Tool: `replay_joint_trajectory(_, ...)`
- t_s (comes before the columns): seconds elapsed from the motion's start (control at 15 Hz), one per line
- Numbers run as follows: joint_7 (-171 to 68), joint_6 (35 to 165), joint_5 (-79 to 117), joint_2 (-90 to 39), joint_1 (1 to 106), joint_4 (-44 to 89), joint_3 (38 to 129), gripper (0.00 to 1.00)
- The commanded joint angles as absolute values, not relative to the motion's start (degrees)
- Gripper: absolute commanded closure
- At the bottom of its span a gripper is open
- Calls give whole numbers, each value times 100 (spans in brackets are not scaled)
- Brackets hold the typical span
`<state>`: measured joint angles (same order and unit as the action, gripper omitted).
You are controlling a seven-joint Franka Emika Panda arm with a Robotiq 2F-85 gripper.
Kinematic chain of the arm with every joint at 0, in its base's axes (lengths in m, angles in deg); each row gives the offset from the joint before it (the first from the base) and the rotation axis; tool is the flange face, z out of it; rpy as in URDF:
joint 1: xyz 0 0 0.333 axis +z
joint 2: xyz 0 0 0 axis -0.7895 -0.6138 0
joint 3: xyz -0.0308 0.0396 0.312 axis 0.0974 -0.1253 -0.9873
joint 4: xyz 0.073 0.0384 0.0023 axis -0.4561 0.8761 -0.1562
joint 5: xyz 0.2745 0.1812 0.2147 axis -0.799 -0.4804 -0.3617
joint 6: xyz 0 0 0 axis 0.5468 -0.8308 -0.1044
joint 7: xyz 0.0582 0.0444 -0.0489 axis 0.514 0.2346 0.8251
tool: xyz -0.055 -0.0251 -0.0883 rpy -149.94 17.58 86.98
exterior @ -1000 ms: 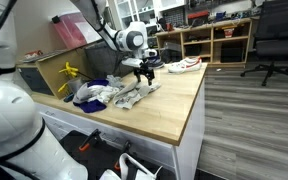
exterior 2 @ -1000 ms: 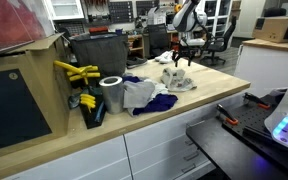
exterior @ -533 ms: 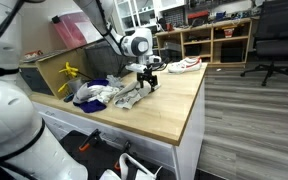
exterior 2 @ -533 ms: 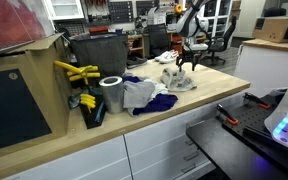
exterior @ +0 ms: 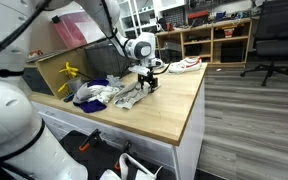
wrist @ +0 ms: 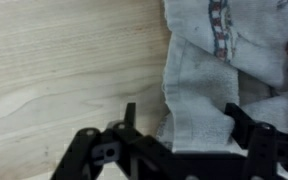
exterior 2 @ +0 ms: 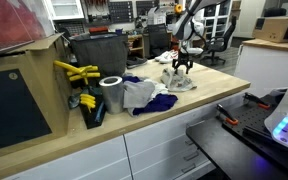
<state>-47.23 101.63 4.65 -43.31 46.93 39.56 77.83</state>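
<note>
A crumpled grey-white towel (exterior: 132, 93) (exterior 2: 179, 82) lies on the wooden tabletop (exterior: 169, 110). My gripper (exterior: 149, 82) (exterior 2: 180, 72) is down on the end of the towel farthest from the pile. In the wrist view the gripper (wrist: 184, 125) is open, its two black fingers standing on either side of a strip of the towel (wrist: 199, 80). The right finger (wrist: 242, 122) touches the cloth's edge. The left finger (wrist: 129, 115) stands over bare wood, apart from the cloth. Nothing is lifted.
A blue cloth (exterior 2: 156, 102) and more white rags (exterior: 96, 96) are heaped beside the towel. A silver cylinder (exterior 2: 111, 93), yellow tools (exterior 2: 74, 70) and a dark bin (exterior 2: 97, 50) stand behind them. A shoe (exterior: 187, 65) lies at the far table end. The table edge (exterior: 196, 120) drops to the floor.
The gripper has come down onto the towel's end and shifted slightly along the table. Its jaws have started to narrow around the cloth strip.
</note>
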Motion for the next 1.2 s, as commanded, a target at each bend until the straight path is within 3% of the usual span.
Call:
replay_joint_trajectory(0.0, -4454, 9845, 203, -4543, 4566, 3533, 7585, 42)
replay_joint_trajectory(0.4, -4430, 9259, -108, -4531, 4431, 3366, 7526, 88)
replay_joint_trajectory(0.53, -4430, 9004, -157, -4415, 4386, 3398, 7560, 99)
replay_joint_trajectory(1.13, -4491, 8432, 370, -3606, 4386, 3665, 8103, 98)
